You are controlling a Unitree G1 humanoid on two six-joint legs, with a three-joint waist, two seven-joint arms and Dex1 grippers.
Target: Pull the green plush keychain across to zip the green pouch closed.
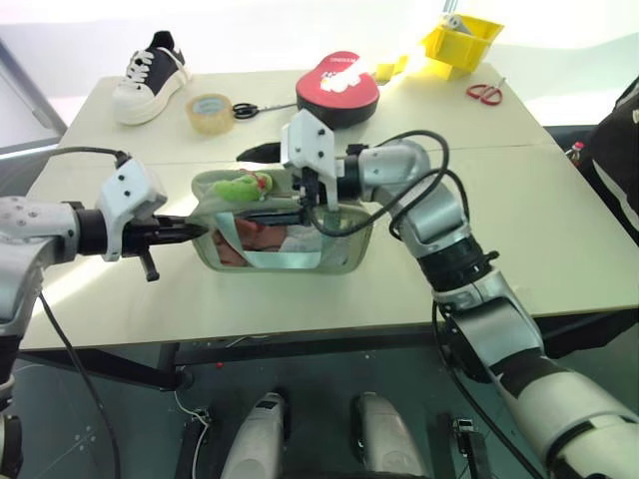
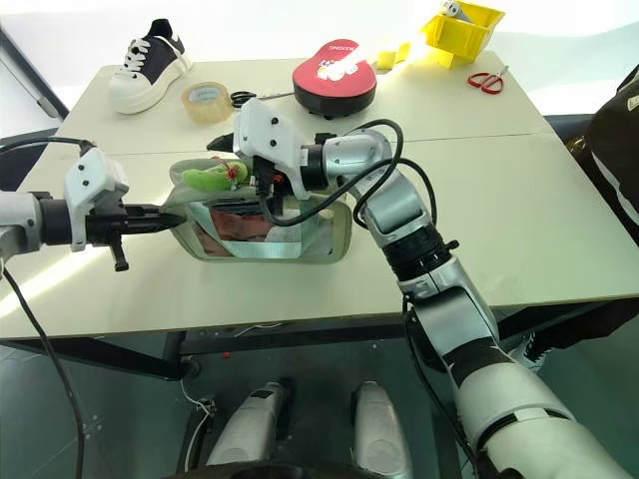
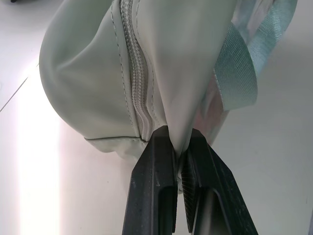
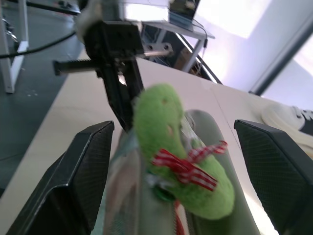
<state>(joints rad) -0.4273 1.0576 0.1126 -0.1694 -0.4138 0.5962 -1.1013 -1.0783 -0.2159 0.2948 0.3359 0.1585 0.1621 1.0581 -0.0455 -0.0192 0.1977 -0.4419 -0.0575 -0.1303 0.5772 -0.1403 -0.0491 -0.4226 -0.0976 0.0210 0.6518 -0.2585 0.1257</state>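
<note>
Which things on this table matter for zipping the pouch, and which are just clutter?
In the job:
- green pouch, its end pinched by the left gripper
- green plush keychain, sitting between the open fingers of the right gripper

Lying about:
- sneaker
- tape roll
- black-handled scissors
- red oval case
- yellow bin
- red scissors

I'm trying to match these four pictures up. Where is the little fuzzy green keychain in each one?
Left eye view: green plush keychain on top of the green pouch, near its left end.
Right eye view: same spot, picture's left of centre.
Left wrist view: pouch end and zipper, no keychain.
Right wrist view: centre, between the open right gripper fingers.
Shared landmark: the pouch.
</note>
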